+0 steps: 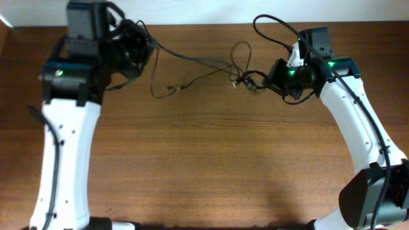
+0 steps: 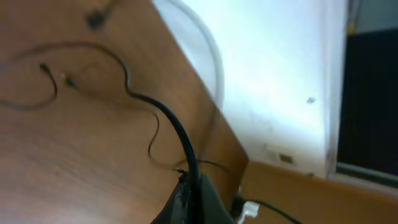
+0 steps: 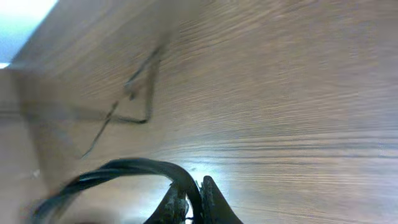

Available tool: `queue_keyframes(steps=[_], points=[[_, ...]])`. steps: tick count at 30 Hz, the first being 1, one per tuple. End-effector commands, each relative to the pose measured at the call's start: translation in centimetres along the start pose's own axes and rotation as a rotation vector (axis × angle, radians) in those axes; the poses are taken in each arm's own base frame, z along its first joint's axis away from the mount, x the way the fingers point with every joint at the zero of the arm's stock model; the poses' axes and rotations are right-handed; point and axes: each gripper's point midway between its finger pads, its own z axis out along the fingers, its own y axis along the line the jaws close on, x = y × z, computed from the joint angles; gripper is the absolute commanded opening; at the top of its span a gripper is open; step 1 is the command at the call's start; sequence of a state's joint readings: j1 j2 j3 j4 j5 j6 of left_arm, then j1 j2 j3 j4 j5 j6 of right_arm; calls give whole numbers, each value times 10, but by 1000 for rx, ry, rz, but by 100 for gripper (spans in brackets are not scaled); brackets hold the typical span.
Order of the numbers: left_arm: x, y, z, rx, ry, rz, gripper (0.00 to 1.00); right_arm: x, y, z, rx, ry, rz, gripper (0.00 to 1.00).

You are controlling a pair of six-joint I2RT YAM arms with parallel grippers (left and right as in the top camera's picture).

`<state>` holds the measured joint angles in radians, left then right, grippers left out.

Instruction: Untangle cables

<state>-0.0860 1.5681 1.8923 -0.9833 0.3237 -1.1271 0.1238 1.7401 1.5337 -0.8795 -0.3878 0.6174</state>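
Note:
Thin black cables (image 1: 220, 62) stretch across the far part of the wooden table between my two grippers. A small knot with silvery plug ends (image 1: 245, 82) lies just left of my right gripper (image 1: 261, 82). My left gripper (image 1: 148, 46) is at the back left, shut on a cable that runs right toward the knot. In the left wrist view the jaws (image 2: 194, 199) pinch a black cable (image 2: 168, 115) that curves away over the table. In the right wrist view the jaws (image 3: 194, 196) are shut on a black cable (image 3: 124, 167) that loops left. A loose cord end (image 1: 171, 91) lies between the arms.
The table's back edge (image 1: 204, 25) meets a white wall close behind both grippers. A thicker black arm wire (image 1: 275, 29) arcs above the right arm. A dark cord (image 2: 214, 62) hangs in front of the wall by the table edge. Thin cables (image 3: 140, 120) lie further out.

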Motion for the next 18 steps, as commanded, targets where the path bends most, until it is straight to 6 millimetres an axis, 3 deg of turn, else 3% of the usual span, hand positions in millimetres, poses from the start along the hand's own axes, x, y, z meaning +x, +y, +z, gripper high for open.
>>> queue_keyframes(steps=[1, 10, 18], points=[[-40, -12, -58, 56, -232, 26, 0, -24, -59, -2, 224, -105, 62, 11], [-50, -9, -79, 69, -278, 9, 0, -24, -59, -2, 223, -105, 62, 11], [-29, -34, -77, 186, -152, 47, 0, -25, -57, -2, 213, -106, 60, 15]])
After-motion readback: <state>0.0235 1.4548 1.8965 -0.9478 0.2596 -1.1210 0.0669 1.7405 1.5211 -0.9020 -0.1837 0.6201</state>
